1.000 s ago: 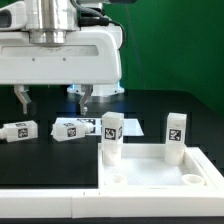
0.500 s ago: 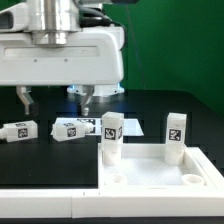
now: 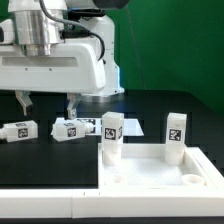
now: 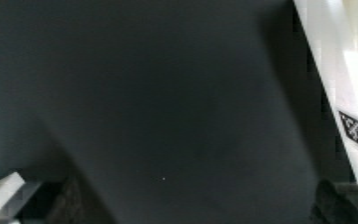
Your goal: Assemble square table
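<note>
Right now my fingers (image 3: 72,104) hang spread wide and empty above the black bench (image 3: 150,105), in the exterior view's left half, a little above mid-height. The square top (image 3: 155,172) sits at the lower right of that view with two legs already standing in its far corner sockets: one upright leg (image 3: 112,136) on the exterior view's left and a second upright leg (image 3: 175,135) on its right. Two near sockets look unfilled, so I judge the step in hand is fetching a third leg.

Both loose legs lie on their sides farther back than my fingers in the exterior view. The nearer lying leg (image 3: 68,127) is farther back than one fingertip, and the far lying leg (image 3: 18,130) is farther back than the other at the exterior view's left edge. As I stand, I am over bare bench in front of them rather than over either leg.

To do this well I should centre over one leg before descending, turn so the pads close across its narrow width, and take it near the middle so it does not tip. The nearer lying leg is close to the upright leg, so I must come down without knocking that one.

The wrist view shows mostly bare bench between my fingertips, plus the square top's white tagged side (image 4: 345,100) at the margin.
</note>
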Tool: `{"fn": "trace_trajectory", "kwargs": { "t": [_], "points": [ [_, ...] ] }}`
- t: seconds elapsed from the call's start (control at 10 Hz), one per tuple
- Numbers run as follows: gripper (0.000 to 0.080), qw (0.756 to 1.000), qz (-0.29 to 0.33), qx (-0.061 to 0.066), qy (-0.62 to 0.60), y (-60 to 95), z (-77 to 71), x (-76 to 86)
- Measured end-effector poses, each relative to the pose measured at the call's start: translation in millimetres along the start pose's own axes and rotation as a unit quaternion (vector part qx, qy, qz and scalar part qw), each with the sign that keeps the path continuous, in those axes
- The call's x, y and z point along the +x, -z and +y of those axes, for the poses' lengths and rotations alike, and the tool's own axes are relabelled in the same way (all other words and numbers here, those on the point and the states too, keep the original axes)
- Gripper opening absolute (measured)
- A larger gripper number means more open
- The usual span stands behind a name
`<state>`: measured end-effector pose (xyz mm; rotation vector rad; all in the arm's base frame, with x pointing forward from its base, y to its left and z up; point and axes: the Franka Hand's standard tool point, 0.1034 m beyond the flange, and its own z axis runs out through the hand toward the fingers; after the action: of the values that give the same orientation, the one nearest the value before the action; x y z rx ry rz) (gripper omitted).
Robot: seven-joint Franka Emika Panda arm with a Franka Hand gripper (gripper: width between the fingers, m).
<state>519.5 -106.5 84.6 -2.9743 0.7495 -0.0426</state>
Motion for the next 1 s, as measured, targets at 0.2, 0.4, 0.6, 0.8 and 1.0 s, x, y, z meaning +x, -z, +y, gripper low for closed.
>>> {"fn": "trace_trajectory", "kwargs": {
  "t": [0.2, 0.4, 0.6, 0.8, 1.0],
  "points": [
    [0.0649, 1.0, -0.003, 0.0, -0.004, -1.2, 2.0, -2.9],
    [0.0649, 0.996, -0.062, 0.006, -0.07, -9.9, 19.9, -39.3],
    [0.0649, 0.995, -0.065, 0.004, -0.075, -13.6, 14.5, -40.8],
    [0.0649, 0.995, -0.067, 0.004, -0.075, -14.7, 15.4, -42.1],
    [0.0649, 0.989, -0.098, 0.002, -0.114, -23.4, 26.9, -61.8]
  ]
}}
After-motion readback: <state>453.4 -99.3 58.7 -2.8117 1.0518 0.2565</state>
